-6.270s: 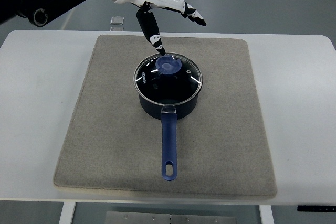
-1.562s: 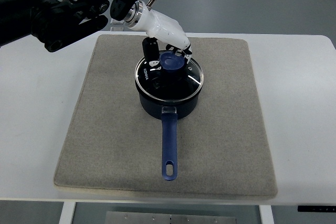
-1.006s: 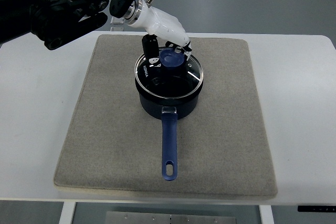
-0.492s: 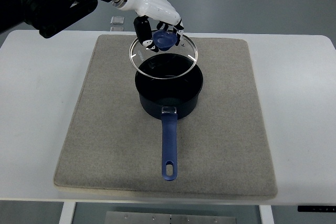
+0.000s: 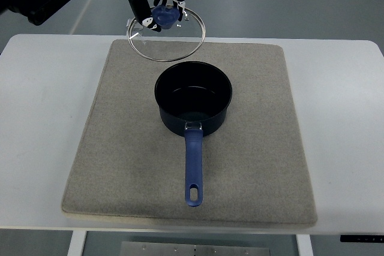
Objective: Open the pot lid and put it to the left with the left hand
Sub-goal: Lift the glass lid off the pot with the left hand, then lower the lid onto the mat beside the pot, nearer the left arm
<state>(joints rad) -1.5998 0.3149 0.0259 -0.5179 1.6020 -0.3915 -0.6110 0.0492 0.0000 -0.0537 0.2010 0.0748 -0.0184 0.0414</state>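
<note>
One glass lid (image 5: 168, 35) is gripped by its blue knob (image 5: 165, 15) in the left hand (image 5: 155, 4), high beyond the open pot (image 5: 193, 98), and should be kept level while carried left.

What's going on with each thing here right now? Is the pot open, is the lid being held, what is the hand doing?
Pot: uncovered, looks empty, upright on the mat, handle pointing toward the camera.
Glass lid: off the pot, held in the air by its blue knob, up and to the left of the pot.
Left hand: fingers closed on the lid's knob.
Grey mat: lying flat on the white table.
Right hand: not in view.
</note>
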